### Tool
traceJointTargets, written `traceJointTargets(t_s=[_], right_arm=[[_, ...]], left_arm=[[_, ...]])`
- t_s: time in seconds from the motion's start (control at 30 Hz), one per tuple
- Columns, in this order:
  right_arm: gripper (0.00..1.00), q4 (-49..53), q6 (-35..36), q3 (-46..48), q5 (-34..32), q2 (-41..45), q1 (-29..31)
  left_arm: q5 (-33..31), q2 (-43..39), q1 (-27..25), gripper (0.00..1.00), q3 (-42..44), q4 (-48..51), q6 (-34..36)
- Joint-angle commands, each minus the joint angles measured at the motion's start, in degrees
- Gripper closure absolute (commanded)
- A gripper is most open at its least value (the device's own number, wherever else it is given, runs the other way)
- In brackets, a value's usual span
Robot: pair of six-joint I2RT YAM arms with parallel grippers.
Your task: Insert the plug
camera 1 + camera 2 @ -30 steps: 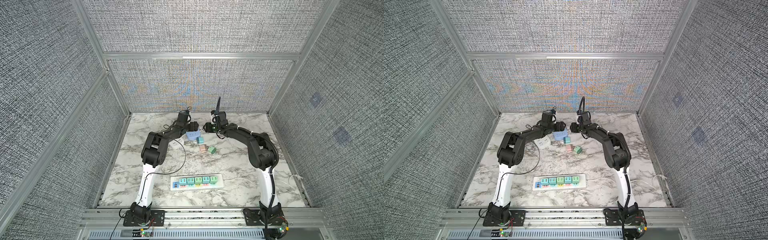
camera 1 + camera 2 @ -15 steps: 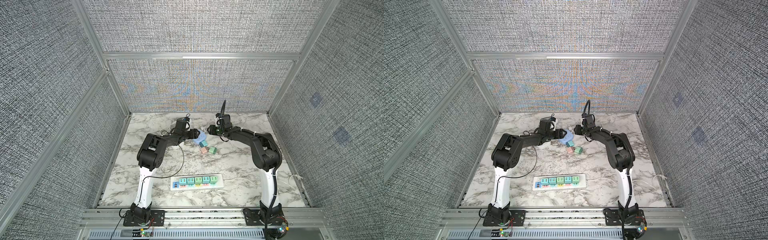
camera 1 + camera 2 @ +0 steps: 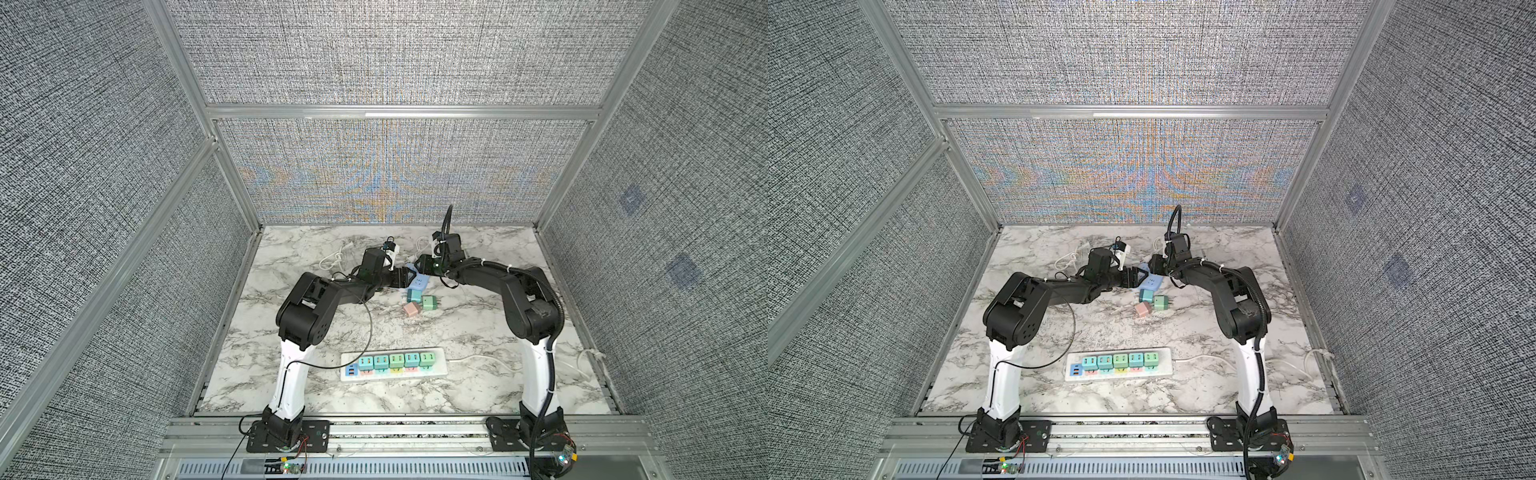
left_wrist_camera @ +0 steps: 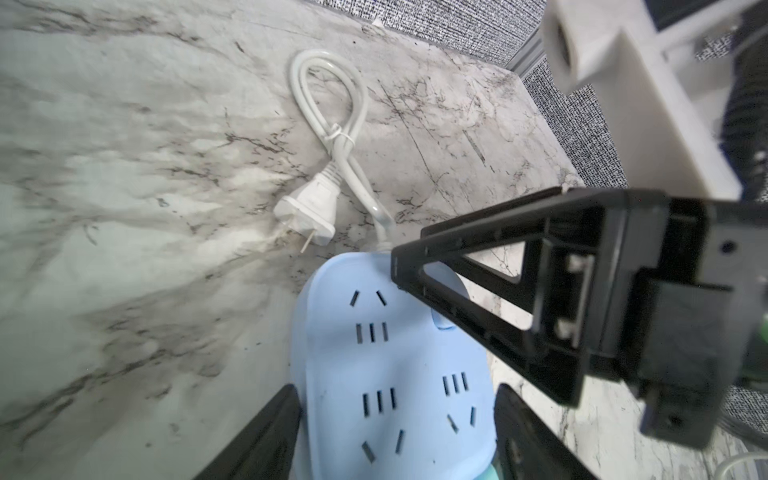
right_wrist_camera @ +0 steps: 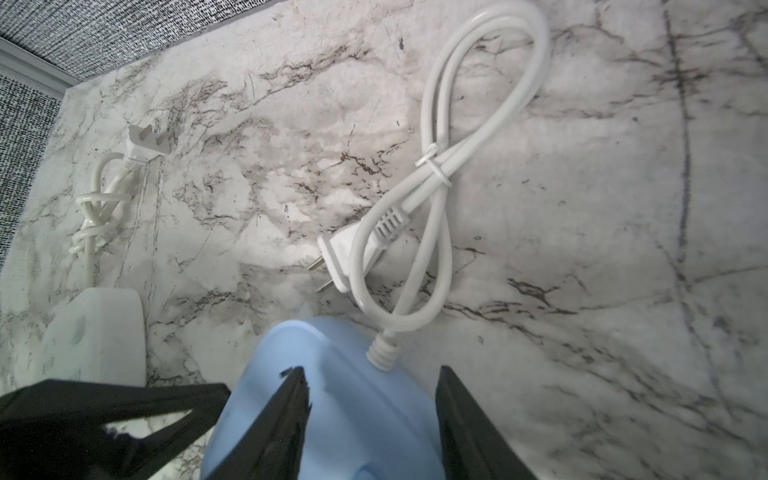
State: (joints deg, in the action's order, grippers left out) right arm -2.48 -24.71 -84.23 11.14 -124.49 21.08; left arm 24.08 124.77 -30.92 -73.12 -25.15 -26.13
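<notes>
1. White power strip (image 3: 392, 365) near the front: unmoved.
2. Mid-table: left gripper (image 4: 397, 390), newly narrowed, clasping both flanks of the blue socket block (image 4: 386, 357); right gripper (image 5: 370, 372) part-open, astride its cord end.
3. Just beyond: white plug (image 4: 309, 210) lying loose, unheld. Block being shifted and turned; more positioning probably next.

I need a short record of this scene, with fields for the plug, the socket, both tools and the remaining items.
socket: light blue socket block, visible slots empty
plug: white plug on the block's cord, loose on the marble table
left tool: fingers either side of the block, grip unclear
right tool: at the block's cord end, grip unclear
other: three loose adapters; white power strip carrying five adapters
</notes>
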Motion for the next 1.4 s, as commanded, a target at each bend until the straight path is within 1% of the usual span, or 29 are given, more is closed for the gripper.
traceJointTargets(t_s=[0.0, 0.33, 0.47, 0.7, 0.9, 1.0, 1.13, 1.23, 1.27, 1.37], right_arm=[[0.48, -1.2, -0.6, 0.5, 0.5, 0.5, 0.0], [0.47, -1.1, 0.2, 5.0, 0.2, 2.8, 0.3], [0.46, 0.5, 1.5, 7.2, -1.5, 4.6, 0.6], [0.46, 0.6, 2.1, 10.6, -3.7, 7.5, 0.9], [0.43, 1.1, 2.9, 13.4, -6.6, 12.8, 0.9], [0.42, 0.7, 3.6, 16.4, -8.4, 17.0, 0.9], [0.41, -3.1, 5.7, 24.1, -9.4, 24.0, 1.1], [0.4, -7.5, 8.1, 30.7, -9.5, 29.2, 1.2], [0.4, -9.3, 8.8, 34.3, -9.3, 30.8, 1.3], [0.39, -16.7, 11.3, 42.6, -7.3, 35.3, 1.7]], left_arm=[[1.2, -0.7, -0.8, 0.25, 1.1, -4.9, -0.6], [1.3, -1.9, -3.7, 0.25, 6.6, -12.4, -1.3], [1.3, -2.7, -5.1, 0.25, 9.3, -15.2, -1.4], [-1.2, -5.9, -5.9, 0.25, 14.3, -17.9, -1.6], [-1.7, -10.6, -5.9, 0.23, 18.3, -19.5, -1.1], [-2.7, -15.1, -5.9, 0.22, 20.3, -18.9, 0.1], [-5.4, -22.4, -5.8, 0.2, 23.1, -14.5, 3.6], [-10.6, -30.1, -5.9, 0.18, 26.4, -9.4, 7.3], [-12.5, -32.9, -5.8, 0.18, 27.7, -7.6, 8.3], [-18.4, -42.8, -5.8, 0.16, 32.0, -1.0, 13.4]])
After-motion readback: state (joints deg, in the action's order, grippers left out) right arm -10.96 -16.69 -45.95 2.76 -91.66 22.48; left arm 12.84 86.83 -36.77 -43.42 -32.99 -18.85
